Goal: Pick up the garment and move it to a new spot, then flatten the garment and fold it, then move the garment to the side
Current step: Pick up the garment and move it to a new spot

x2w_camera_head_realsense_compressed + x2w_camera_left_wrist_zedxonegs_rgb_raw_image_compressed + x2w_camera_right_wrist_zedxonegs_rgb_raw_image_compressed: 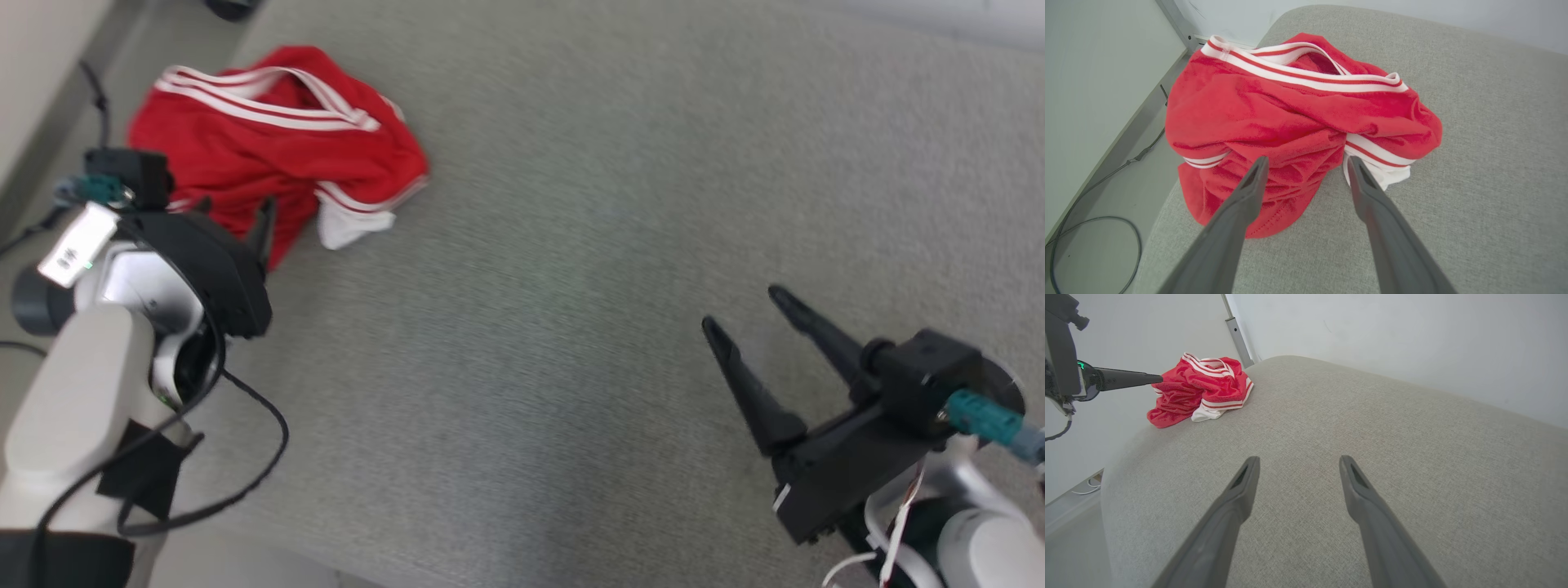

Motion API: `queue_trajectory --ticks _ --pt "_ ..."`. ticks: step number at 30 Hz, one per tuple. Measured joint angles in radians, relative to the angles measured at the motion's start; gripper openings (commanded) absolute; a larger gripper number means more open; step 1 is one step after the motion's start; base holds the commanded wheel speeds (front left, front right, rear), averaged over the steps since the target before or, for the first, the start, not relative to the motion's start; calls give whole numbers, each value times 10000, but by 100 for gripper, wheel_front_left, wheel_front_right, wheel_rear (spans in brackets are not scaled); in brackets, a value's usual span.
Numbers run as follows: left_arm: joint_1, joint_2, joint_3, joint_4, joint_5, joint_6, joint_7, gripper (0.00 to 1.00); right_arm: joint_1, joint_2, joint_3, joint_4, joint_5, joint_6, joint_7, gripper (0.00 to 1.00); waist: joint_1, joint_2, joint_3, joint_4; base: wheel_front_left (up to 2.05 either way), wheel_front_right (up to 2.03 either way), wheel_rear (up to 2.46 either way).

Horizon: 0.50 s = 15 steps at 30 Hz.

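The garment (pixel 269 139) is red with white striped bands and lies crumpled in a heap near the far left corner of the grey cushioned surface (pixel 588 245). My left gripper (pixel 233 214) hovers at the heap's near edge, open. In the left wrist view its fingertips straddle the garment (pixel 1290 114) from above, the left gripper (pixel 1307 161) holding nothing. My right gripper (pixel 742 308) stands open over bare fabric at the lower right, far from the heap. From the right wrist view, the right gripper (pixel 1299 459) points toward the distant garment (pixel 1204 388), with a left finger (pixel 1126 379) at its left side.
The cushioned surface (pixel 1392 437) has rounded edges, and the garment sits close to its left drop-off. Beyond that edge lies floor with a dark cable (pixel 1094 222). A pale wall and a metal post (pixel 1233 328) stand behind.
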State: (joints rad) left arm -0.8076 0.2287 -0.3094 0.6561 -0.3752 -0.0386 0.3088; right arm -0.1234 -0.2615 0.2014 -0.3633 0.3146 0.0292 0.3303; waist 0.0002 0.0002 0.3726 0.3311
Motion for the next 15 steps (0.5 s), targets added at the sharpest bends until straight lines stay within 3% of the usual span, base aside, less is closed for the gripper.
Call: queue_trajectory --ticks 10,15 --pt "-1562 270 -178 765 577 48 299 100 -675 -102 -314 -675 -2 -130 362 100 0 1 1375 -848 0 0 0" --pt "-1873 169 -290 1386 982 602 355 100 -772 -132 -523 -669 -2 -221 408 100 0 1 1988 -1191 0 0 0"
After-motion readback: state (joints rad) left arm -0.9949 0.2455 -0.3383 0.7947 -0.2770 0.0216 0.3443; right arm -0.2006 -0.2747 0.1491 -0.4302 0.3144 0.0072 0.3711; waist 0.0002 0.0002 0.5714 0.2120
